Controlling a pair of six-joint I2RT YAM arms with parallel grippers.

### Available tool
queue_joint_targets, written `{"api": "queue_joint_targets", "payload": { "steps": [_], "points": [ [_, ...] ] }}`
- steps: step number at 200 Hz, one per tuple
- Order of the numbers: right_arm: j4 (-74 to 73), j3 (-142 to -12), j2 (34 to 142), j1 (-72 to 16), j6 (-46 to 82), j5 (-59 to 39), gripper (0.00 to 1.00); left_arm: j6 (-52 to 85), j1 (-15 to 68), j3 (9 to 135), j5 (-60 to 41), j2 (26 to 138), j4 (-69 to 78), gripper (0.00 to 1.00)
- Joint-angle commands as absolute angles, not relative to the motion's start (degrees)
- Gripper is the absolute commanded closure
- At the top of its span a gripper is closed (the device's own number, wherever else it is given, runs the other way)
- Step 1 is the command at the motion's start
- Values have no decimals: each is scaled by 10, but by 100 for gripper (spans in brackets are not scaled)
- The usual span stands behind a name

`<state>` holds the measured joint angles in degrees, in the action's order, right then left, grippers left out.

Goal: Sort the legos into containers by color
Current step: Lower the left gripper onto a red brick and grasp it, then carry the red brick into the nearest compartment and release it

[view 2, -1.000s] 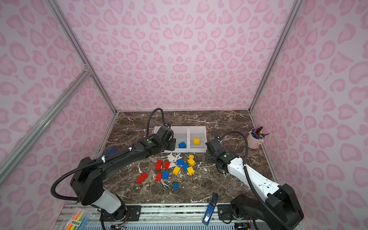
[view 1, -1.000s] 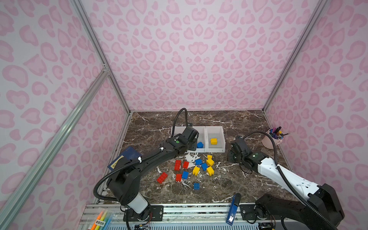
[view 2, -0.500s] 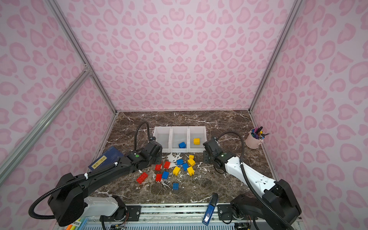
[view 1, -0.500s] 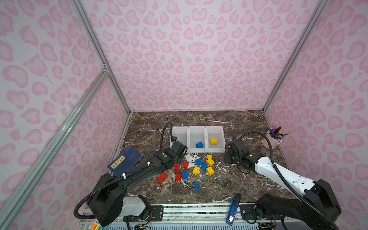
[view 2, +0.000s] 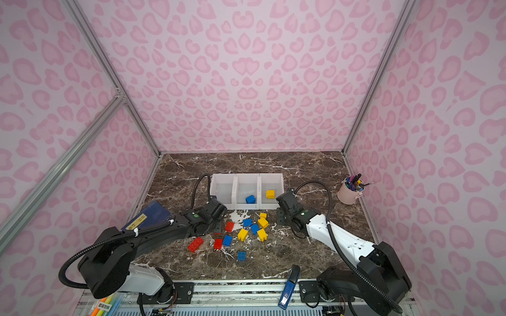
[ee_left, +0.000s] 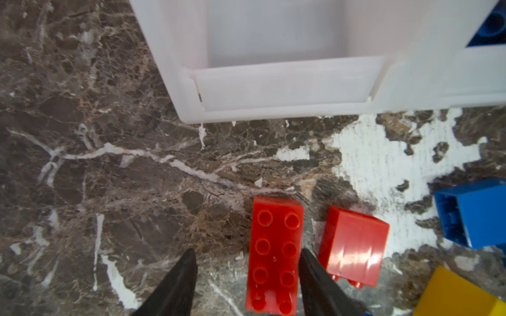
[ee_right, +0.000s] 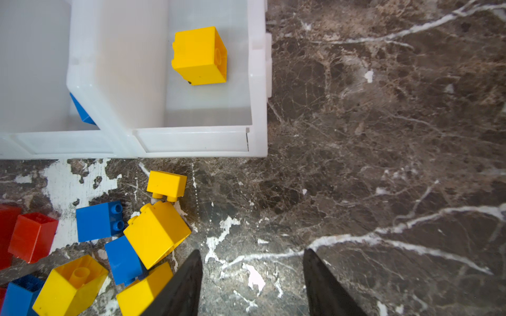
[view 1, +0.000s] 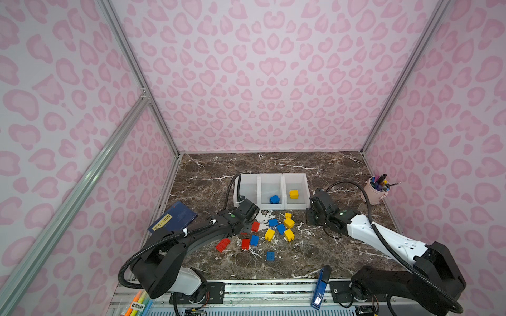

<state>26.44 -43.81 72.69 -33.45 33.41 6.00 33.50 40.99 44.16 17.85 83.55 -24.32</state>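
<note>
Legos [view 1: 280, 228] lie loose before the white containers [view 1: 258, 188]. Left gripper [ee_left: 248, 254] stands with jaws apart around a red oblong brick [ee_left: 273, 246]; right gripper [ee_right: 252, 255], also spread, hangs above the marble table [ee_right: 383, 164].

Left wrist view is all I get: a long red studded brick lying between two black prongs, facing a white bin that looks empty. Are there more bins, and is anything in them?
Observer: Yes. The white plastic bin at the right end holds a single square yellow brick.
Operator: And the one next to mine?
Observer: The middle white bin holds one blue brick.
Operator: Is there a second hand somewhere?
Observer: Yes. The right hand hovers open above the bare brown marble tabletop, holding nothing.
</note>
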Motion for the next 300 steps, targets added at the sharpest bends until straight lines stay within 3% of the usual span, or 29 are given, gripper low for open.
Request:
{"api": "queue_joint_targets", "payload": {
  "steps": [1, 54, 132, 232, 300],
  "points": [
    [261, -436, 730, -336, 336, 63, 40, 333, 410, 448, 163, 852, -232, 38],
    [260, -433, 733, -336, 340, 63, 40, 326, 409, 450, 146, 881, -213, 42],
    [263, -434, 732, -335, 341, 66, 40, 323, 409, 455, 137, 902, -201, 62],
    [266, -435, 726, -336, 342, 69, 40, 268, 379, 554, 149, 862, -240, 63],
    [271, -426, 704, -337, 349, 76, 41, 209, 309, 670, 116, 967, -220, 62]
  ]
}}
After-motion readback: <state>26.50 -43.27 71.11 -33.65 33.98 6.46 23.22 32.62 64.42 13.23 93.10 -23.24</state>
